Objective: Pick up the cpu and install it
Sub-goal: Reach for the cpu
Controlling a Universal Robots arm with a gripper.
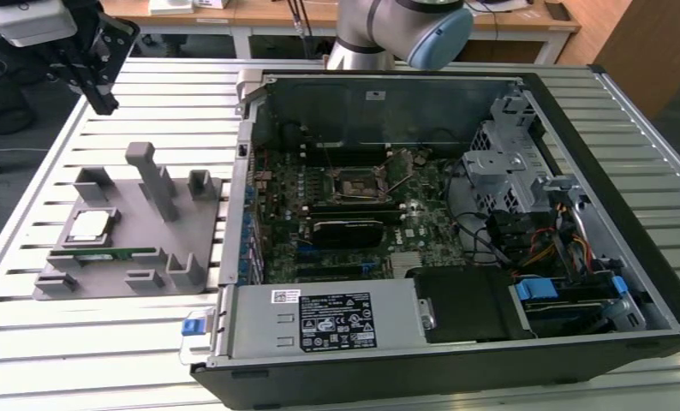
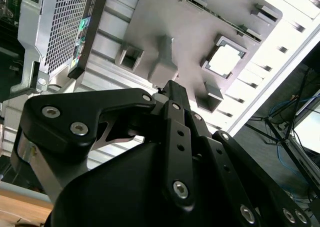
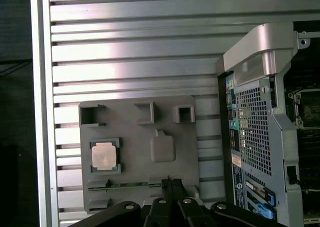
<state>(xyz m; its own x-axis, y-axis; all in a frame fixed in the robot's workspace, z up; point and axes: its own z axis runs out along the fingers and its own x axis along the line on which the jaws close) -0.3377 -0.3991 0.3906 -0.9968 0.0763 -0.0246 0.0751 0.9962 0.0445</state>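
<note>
Cpu [image 1: 89, 226] lies flat, silvery top up, nested in a square pocket of the grey holder plate [image 1: 134, 229] that keeps it squared for pickup beside the open computer case [image 1: 374, 107]; my gripper [image 1: 104, 104] hangs well above the table, fingers pinched together on nothing.

The black gripper [image 2: 170, 88] was seen with its fingers drawn together into one narrow tip, and nothing was held between them. Beyond that tip, a grey holder tray [image 2: 165, 22] was laid on the slatted worktop [image 2: 110, 82]. The cpu [image 2: 224, 59] was seated in a square recess of the tray, apart from the gripper. A perforated computer case [image 2: 60, 22] was set beside the tray.
</note>
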